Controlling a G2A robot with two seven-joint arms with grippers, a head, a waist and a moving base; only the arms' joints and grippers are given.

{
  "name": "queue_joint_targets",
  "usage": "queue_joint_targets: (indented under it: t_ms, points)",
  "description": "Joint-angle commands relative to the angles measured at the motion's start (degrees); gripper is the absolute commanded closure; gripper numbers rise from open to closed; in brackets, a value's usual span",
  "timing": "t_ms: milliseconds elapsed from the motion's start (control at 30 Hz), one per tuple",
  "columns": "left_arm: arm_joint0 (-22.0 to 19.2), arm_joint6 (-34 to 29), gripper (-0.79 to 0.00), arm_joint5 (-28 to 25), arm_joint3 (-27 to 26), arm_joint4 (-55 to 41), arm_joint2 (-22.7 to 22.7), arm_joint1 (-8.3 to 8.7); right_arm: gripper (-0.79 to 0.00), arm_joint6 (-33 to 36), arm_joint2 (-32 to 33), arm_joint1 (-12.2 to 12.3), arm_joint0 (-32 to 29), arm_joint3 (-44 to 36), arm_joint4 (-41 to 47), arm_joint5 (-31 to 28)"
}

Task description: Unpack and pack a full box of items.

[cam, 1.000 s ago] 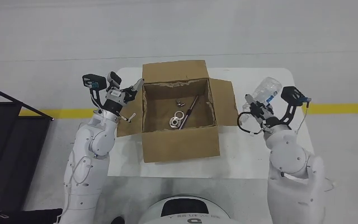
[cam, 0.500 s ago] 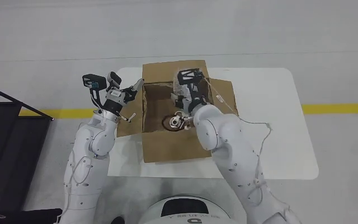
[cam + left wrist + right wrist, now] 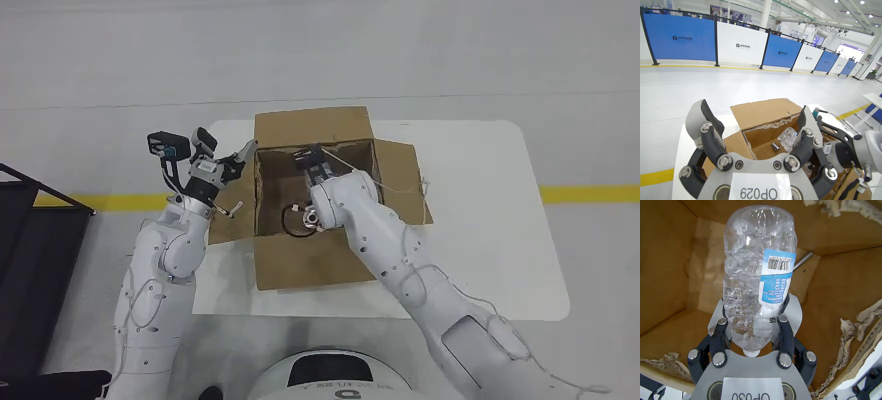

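Bottle (image 3: 753, 275) between right gripper's (image 3: 755, 300) fingers (image 3: 794, 313) (inside box (image 3: 838, 275))

Top view: from above the arms I look steeply down, well back, taking in the whole worktop (image 3: 480, 200) with the box (image 3: 320, 258) near its middle.
Left wrist view: I sit just beside the box, looking over the left end effector (image 3: 754, 113) and the box's open mouth into the hall.
Right wrist view: I'm very near, inside the box, facing along the right end effector (image 3: 755, 306) and the bottle (image 3: 753, 256).
Shared: all three views show the box's inside, and both wrist views show the bottle.
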Motion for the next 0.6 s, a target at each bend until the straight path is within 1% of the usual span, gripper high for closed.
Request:
queue_joint_targets:
  t_ms: [0, 33, 67, 100, 133, 200, 233, 267, 300, 333, 367, 467, 567]
  points:
    - [0.0, 0.0, -0.785, 0.0, 0.0, 0.0, 0.0, 0.00, 0.000, 0.1, -0.5, -0.5, 1.3, 2.9, 0.4, 0.7]
    - [0.0, 0.0, -0.785, 0.0, 0.0, 0.0, 0.0, 0.00, 0.000, 0.2, -0.6, -0.7, 1.7, 4.1, 0.9, 1.0]
    - [0.0, 0.0, -0.785, 0.0, 0.0, 0.0, 0.0, 0.00, -0.028, 0.3, -0.7, -0.9, 2.2, 5.1, 1.3, 1.1]
    - [0.0, 0.0, -0.785, 0.0, 0.0, 0.0, 0.0, 0.00, -0.139, 0.3, -0.9, -1.1, 2.6, 6.0, 1.6, 1.1]
    - [0.0, 0.0, -0.785, 0.0, 0.0, 0.0, 0.0, 0.00, -0.274, 0.3, -1.2, -1.3, 2.9, 6.7, 1.9, 0.9]
    - [0.0, 0.0, -0.785, 0.0, 0.0, 0.0, 0.0, 0.00, -0.357, 0.4, -1.4, -1.6, 3.6, 7.7, 1.8, 0.7]
    - [0.0, 0.0, -0.785, 0.0, 0.0, 0.0, 0.0, 0.00, -0.376, 0.3, -1.3, -1.7, 3.8, 7.8, 2.0, 0.9]
    - [0.0, 0.0, -0.785, 0.0, 0.0, 0.0, 0.0, 0.00, -0.443, 0.2, -0.9, -1.7, 3.9, 7.6, 2.3, 1.1]
    - [0.0, 0.0, -0.785, 0.0, 0.0, 0.0, 0.0, 0.00, -0.520, 0.2, -0.6, -1.7, 3.9, 7.4, 2.2, 1.3]
    - [0.0, 0.0, -0.785, 0.0, 0.0, 0.0, 0.0, 0.00, -0.634, 0.3, -0.3, -1.7, 3.8, 7.0, 2.1, 1.4]
    - [0.0, 0.0, -0.785, 0.0, 0.0, 0.0, 0.0, 0.00, -0.785, 0.3, 0.0, -1.6, 3.6, 6.3, 2.1, 1.6]
    - [0.0, 0.0, -0.785, 0.0, 0.0, 0.0, 0.0, 0.00, -0.785, 0.6, 0.9, -1.3, 2.4, 3.7, 1.0, 1.6]
    - [0.0, 0.0, -0.785, 0.0, 0.0, 0.0, 0.0, 0.00, -0.785, 2.0, 1.9, -0.8, 0.6, -1.0, -1.6, 1.1]
